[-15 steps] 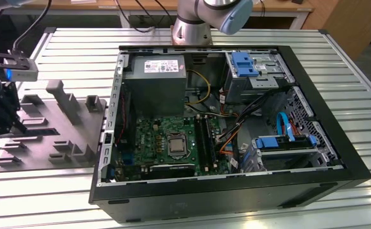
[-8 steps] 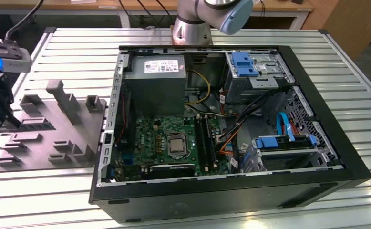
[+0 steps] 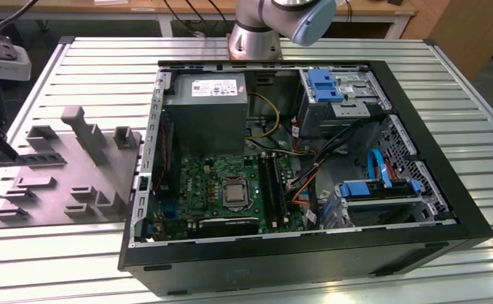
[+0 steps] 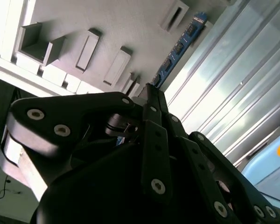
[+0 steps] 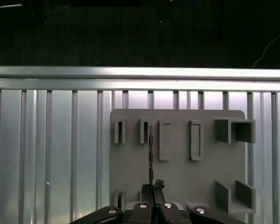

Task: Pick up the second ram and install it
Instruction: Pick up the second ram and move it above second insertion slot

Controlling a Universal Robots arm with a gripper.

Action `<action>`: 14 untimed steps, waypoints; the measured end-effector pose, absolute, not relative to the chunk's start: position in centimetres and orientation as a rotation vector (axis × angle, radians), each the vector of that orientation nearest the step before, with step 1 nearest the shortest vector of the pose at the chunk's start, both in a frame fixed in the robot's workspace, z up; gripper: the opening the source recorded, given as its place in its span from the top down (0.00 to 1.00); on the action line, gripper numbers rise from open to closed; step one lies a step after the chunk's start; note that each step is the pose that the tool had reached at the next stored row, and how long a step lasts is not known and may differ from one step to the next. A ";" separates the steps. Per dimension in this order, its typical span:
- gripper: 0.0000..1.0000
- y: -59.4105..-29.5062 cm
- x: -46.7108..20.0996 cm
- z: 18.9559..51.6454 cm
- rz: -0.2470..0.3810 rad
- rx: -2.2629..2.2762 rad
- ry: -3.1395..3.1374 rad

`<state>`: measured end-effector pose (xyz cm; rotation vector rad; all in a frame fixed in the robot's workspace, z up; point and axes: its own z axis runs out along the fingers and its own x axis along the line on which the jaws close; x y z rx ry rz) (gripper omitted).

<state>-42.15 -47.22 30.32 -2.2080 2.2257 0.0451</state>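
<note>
— Gripper (image 5: pixel 151 187), black, two-fingered, first wrist view: closed on what?
— Second ram (image 5: pixel 150 156), long dark chip-studded stick, edge-on over grey slotted plastic fixture (image 5: pixel 186 182). Second wrist view: same pinch. Exterior view: fixture beside open black computer case (image 3: pixel 314 266). Advice: keep stick square, untwisted.

I count one ram (image 4: pixel 177 49) and one grey holder (image 3: pixel 61 183) on my one tabletop (image 3: pixel 449 76). One open case (image 3: pixel 314 259) has one motherboard (image 3: pixel 221 183), one power supply (image 3: pixel 204 107) and two blue brackets (image 3: pixel 322 85) (image 3: pixel 367 190).
</note>
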 end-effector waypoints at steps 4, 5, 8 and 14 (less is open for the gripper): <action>0.88 -47.2 -42.1 31.5 0.045 -2.208 2.226; 0.88 -47.2 -42.1 31.9 0.045 -2.208 2.226; 0.88 -47.2 -42.1 32.9 0.045 -2.208 2.226; 0.88 -47.2 -42.1 34.6 0.045 -2.208 2.226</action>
